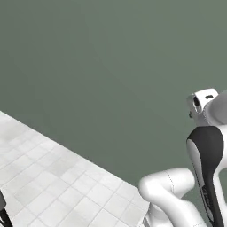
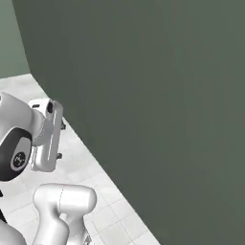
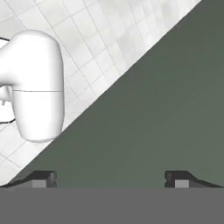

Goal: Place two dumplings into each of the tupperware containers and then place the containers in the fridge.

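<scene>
In the hand view my gripper (image 3: 111,179) is open, its two dark fingertips (image 3: 43,178) standing far apart with nothing between them. It points at a plain grey-green wall (image 3: 157,109). The white hand (image 2: 45,136) hangs off the folded arm, close to that wall, and its upper end shows at the right edge of the left base view (image 1: 204,103). The dumplings, the tupperware containers and the fridge are out of view.
A flat grey-green wall (image 1: 111,66) runs across in front of the base, and it meets a pale tiled floor (image 1: 48,177) along a slanting line. A thin dark object (image 1: 2,210) pokes in at the lower left edge. More tiled floor (image 2: 112,201) lies beside the arm.
</scene>
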